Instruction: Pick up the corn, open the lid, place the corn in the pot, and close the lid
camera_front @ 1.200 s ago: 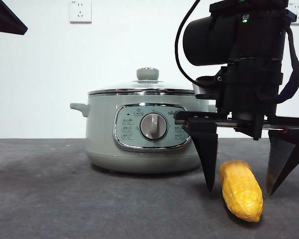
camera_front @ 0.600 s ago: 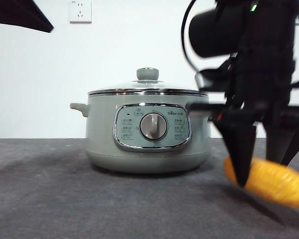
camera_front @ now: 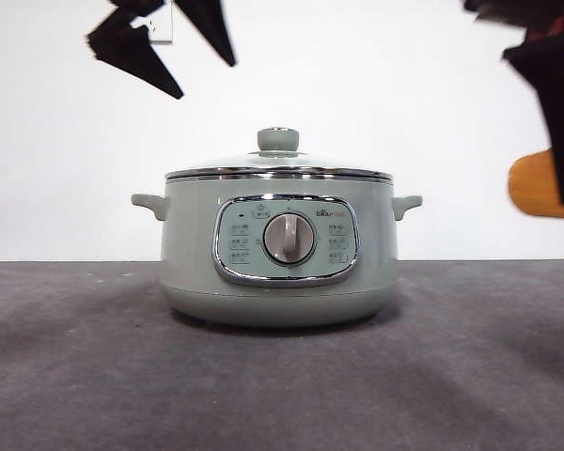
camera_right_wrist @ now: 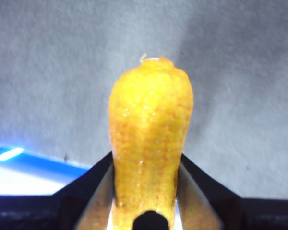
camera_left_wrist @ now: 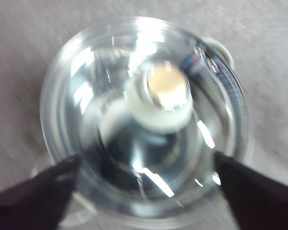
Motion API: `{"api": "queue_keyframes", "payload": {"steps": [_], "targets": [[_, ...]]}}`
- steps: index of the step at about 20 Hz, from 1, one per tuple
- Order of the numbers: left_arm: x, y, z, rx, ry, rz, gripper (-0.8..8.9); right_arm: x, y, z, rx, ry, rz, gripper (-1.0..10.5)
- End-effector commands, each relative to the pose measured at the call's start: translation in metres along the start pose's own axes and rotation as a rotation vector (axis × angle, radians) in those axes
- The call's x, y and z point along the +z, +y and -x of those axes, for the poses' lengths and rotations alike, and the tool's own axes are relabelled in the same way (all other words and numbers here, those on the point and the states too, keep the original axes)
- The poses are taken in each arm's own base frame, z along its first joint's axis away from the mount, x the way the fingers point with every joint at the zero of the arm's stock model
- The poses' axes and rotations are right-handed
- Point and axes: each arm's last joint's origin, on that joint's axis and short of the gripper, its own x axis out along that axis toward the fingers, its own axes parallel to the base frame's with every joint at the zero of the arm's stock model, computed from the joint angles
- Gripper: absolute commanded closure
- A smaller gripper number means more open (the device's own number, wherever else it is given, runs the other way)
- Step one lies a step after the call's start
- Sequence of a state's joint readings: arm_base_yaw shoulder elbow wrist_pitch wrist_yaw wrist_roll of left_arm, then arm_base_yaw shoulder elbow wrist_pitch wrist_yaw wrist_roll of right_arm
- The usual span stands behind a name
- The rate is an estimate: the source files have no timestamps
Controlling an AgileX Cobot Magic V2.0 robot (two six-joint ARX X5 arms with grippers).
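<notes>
White wall behind; right gripper [camera_right_wrist: 146, 191] aloft clamping corn [camera_right_wrist: 149, 139]; left gripper [camera_left_wrist: 144, 187] spread above lid [camera_left_wrist: 144, 120].

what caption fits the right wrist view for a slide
Right gripper clamps the yellow corn, held clear above the grey table.

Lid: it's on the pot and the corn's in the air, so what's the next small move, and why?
Probably lower the open left gripper onto the lid's knob: it hangs above the closed lid, while the right gripper holds the corn aloft.
</notes>
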State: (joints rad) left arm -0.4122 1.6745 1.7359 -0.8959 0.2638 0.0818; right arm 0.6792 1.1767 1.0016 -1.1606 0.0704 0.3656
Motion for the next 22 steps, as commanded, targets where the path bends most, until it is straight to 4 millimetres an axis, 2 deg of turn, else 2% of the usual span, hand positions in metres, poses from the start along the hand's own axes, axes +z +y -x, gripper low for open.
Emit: {"api": "queue_keyframes", "payload": {"steps": [1,5,11,17,20,22], "targets": [[0.013,-0.003,-0.015,0.026,0.041,-0.060,1.80,-0.006,-0.003,0.007,-0.001,0.000,0.010,9.6],[0.031,-0.011,-0.044,0.032,0.052,-0.094,1.80,-0.017,-0.008,0.019,0.005,-0.016,0.001,9.6],[0.031,-0.023,-0.085,0.045,0.101,-0.134,1.87,-0.023,-0.011,0.026,0.018,-0.049,-0.004,9.6],[0.033,-0.030,-0.095,0.037,0.080,-0.176,1.91,-0.022,-0.010,0.026,0.023,-0.062,-0.005,9.6],[0.032,-0.031,-0.096,0.031,0.088,-0.178,3.20,-0.021,-0.010,0.026,0.023,-0.064,-0.005,9.6],[0.031,-0.034,-0.098,0.027,0.092,-0.182,3.20,-0.021,-0.010,0.026,0.024,-0.064,-0.005,9.6]]}}
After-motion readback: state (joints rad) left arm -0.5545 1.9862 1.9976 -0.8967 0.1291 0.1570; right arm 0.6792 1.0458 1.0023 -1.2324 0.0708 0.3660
